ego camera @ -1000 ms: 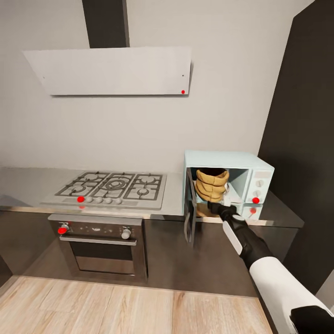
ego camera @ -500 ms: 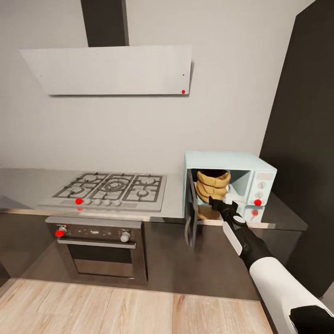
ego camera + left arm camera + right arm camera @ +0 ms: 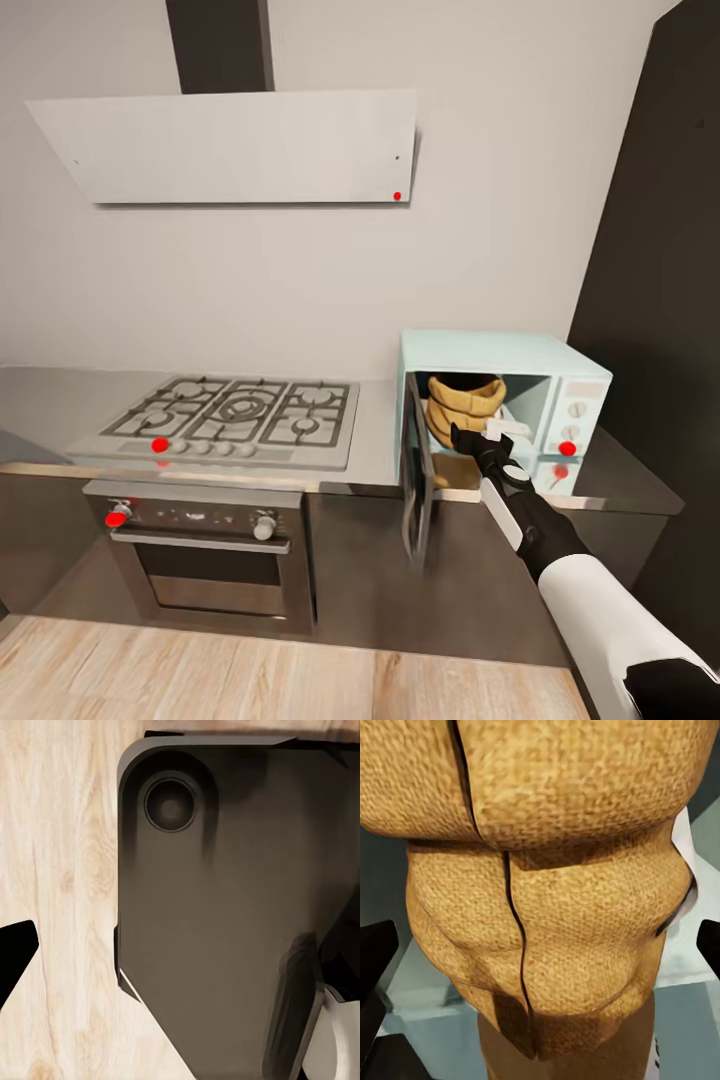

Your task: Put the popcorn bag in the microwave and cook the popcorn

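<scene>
Popcorn bag (image 3: pixel 463 403): squat tan-brown sack of coarse woven-looking texture, sides bulging in soft horizontal folds, rim rolled down thickly around a dark opening. In my right wrist view the bag (image 3: pixel 547 877) shows dark seam lines running down its front and a white label edge at one side. It stands upright inside the microwave (image 3: pixel 520 380), toward the left of the cavity, on the cavity floor.

Microwave: pale mint-blue box on the right end of the surface (image 3: pixel 380 440), its dark glass door (image 3: pixel 417 480) swung open toward the near left. Control panel on its right face carries white knobs and a red dot (image 3: pixel 568 448).

My right gripper (image 3: pixel 480 440): at the mouth of the cavity, just near of the bag. Its dark fingers (image 3: pixel 375 952) stand spread wide to either side of the bag in the wrist view, apart from its sides, gripping nothing.

My left gripper: one dark finger (image 3: pixel 15 956) shows against the wooden floor (image 3: pixel 60 870) beside a dark part of my own base (image 3: pixel 217 915); whether these fingers are open or closed, I cannot tell.

Other fixtures: grey gas hob (image 3: pixel 225 415) on the surface to the left, steel built-in oven (image 3: pixel 205 560) below it, pale extractor hood (image 3: pixel 235 145) on the far wall
</scene>
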